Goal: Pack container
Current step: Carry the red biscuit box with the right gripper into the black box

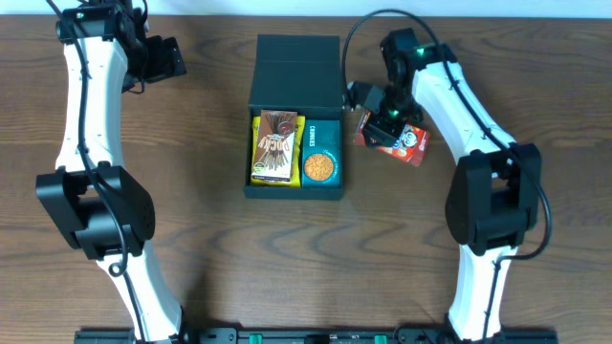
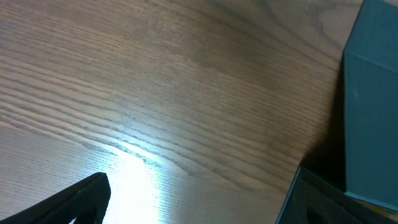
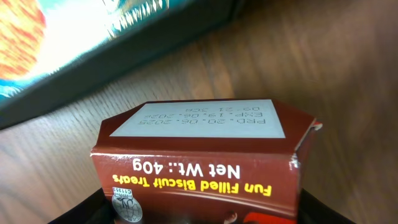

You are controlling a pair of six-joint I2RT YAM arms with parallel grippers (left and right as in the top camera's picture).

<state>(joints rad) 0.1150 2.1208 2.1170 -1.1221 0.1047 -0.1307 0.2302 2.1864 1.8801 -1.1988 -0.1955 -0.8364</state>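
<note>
Overhead: your container (image 1: 296,72) lies open mid-table, right gripper (image 1: 387,124) over a red biscuit box (image 1: 409,145) beside it. Left wrist: left gripper (image 1: 167,57) wide apart, empty. Right wrist: fingers (image 3: 84,213) flank the box, clamping unclear; a loose pinch could drop it.

Brown snack box (image 3: 200,167) — print upside down in right wrist view: "Net Wt.: 40g", "Fun Filled Biscuit Treats". White date panel (image 3: 198,119) on its top flap — PRD and EXP lines, digits faint.
</note>
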